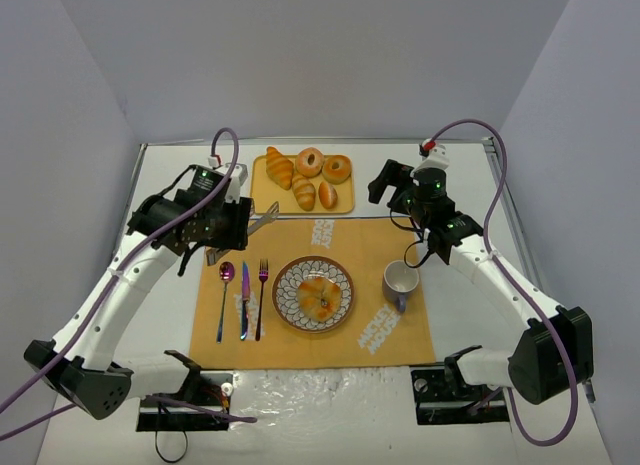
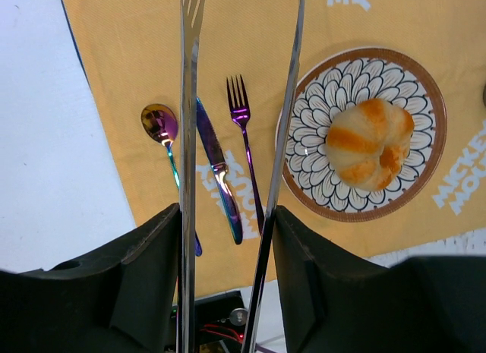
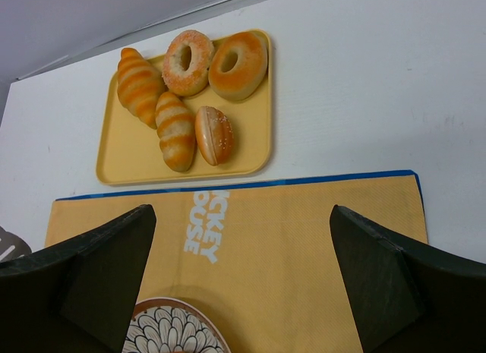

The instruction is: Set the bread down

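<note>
Top view, bread: the bread (image 1: 318,295) lies in the middle of the patterned plate (image 1: 281,283) on the orange placemat (image 1: 370,247), so the placing looks done.
Top view, left tool: the left tool (image 1: 245,220) hangs over the mat's far-left corner, gripping metal tongs (image 1: 265,222). The bread sits nearer the bases and to its right, apart from it.
Top view, right tool: the right tool (image 1: 385,185) hovers beyond the mug (image 1: 400,282), well apart from the bread.
Left wrist view, grip: the left tool (image 2: 228,212) has its fingers (image 2: 156,247) against the tongs' (image 2: 188,140) two arms, which stand spread with nothing between them.
Left wrist view, bread: the bread (image 2: 370,144) rests on the plate (image 2: 319,102), right of the tong arms and untouched.
Left wrist view, advice: lifting the tongs straight up, arms apart, would avoid the fork (image 2: 244,140) and knife (image 2: 216,167) below.
Right wrist view, right tool: the right tool (image 3: 241,212) is spread wide and empty above the mat. Only the plate's edge shows, and the bread is out of frame.
Right wrist view, tray: the tray (image 3: 121,152) holds the other pastries.
</note>
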